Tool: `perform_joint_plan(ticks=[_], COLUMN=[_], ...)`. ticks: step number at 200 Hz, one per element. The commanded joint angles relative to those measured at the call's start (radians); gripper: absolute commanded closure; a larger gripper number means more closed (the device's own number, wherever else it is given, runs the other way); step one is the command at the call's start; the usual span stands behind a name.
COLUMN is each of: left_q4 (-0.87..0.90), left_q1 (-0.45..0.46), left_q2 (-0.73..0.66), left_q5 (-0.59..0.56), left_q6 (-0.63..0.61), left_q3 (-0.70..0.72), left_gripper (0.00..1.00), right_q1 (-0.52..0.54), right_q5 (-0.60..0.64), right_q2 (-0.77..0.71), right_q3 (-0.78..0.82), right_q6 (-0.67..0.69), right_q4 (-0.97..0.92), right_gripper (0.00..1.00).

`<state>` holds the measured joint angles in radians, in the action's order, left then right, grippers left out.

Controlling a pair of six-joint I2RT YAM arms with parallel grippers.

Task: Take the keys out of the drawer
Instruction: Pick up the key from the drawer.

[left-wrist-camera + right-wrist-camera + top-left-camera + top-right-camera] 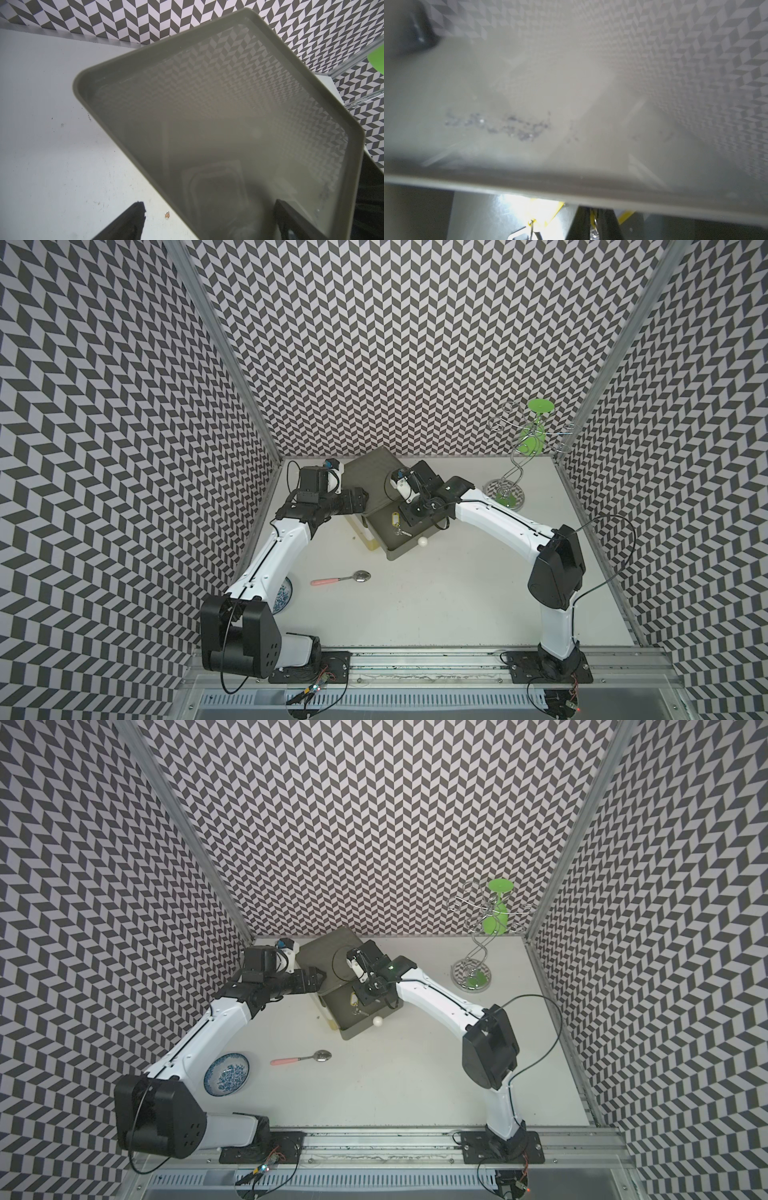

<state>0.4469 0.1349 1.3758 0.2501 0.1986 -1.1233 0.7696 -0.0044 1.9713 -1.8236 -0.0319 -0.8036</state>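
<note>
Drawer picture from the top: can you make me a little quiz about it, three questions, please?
1. True or false: the pink-handled spoon lies inside the open drawer.
2. The tag on the keys in the drawer is: A yellow, B red, C black.
3. Fill in: the blue-and-white bowl sits on the table beside the robot's ___ arm.
Key: 1 false, it lies on the table; 2 A; 3 left.

This is a robotics lab test cell; grey-and-white chevron-patterned wall panels [415,344] and bare aluminium corner posts [223,344] box in a plain white tabletop [436,593]. At the lower left of both top views one white-and-black robot arm [270,556], and at the lower right a matching arm [498,518], are bolted to a slotted aluminium rail [424,655].
</note>
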Motion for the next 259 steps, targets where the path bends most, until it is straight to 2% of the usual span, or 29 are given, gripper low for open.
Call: perform_joint_plan(ticks=[1, 101, 148, 186, 218, 259], left_q4=[0.142, 0.15, 0.153, 0.154, 0.154, 0.15], left_q1=[0.002, 0.002, 0.002, 0.002, 0.002, 0.002], left_q2=[0.054, 0.061, 0.061, 0.07, 0.071, 0.066], left_q5=[-0.052, -0.05, -0.043, -0.038, -0.046, -0.047], left_q6=[-0.045, -0.042, -0.037, -0.033, -0.028, -0.02], left_q3=[0.023, 0.001, -0.017, -0.032, -0.034, -0.042], left_gripper=[0.01, 0.01, 0.01, 0.01, 0.01, 0.0], right_q1=[0.005, 0.004, -0.02, -0.165, -0.303, -0.407], right_q5=[0.024, 0.001, 0.102, 0.105, 0.063, -0.014], right_q2=[-0.041, -0.196, -0.302, -0.412, -0.529, -0.612], right_q3=[-0.02, -0.027, -0.023, 0.085, 0.262, 0.499], right_q6=[-0.013, -0.067, -0.09, -0.132, -0.158, -0.185], right_q4=[-0.007, 0.017, 0.029, 0.004, 0.034, 0.107], right_gripper=[0.91, 0.92, 0.92, 0.92, 0.93, 0.93])
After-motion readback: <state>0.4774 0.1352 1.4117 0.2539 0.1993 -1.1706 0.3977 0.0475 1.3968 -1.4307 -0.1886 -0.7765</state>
